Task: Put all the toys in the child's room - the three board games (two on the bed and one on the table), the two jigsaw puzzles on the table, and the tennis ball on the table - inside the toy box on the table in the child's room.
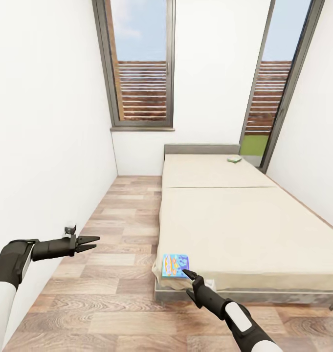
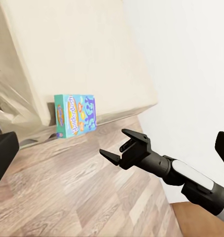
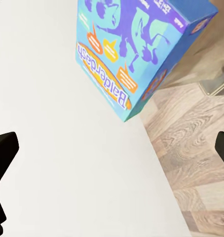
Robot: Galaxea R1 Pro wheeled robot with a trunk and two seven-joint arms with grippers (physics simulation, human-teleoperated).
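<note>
Even daylight is coming through the two windows (image 1: 142, 63) at the top of the frame, shadows are staying faint, and renders are looking slightly soft.

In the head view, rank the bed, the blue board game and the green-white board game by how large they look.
1. The bed, by far the largest.
2. The blue board game at the near corner.
3. The green-white board game by the headboard looks smallest, though it lies farther away, so true size is unsure.
</note>
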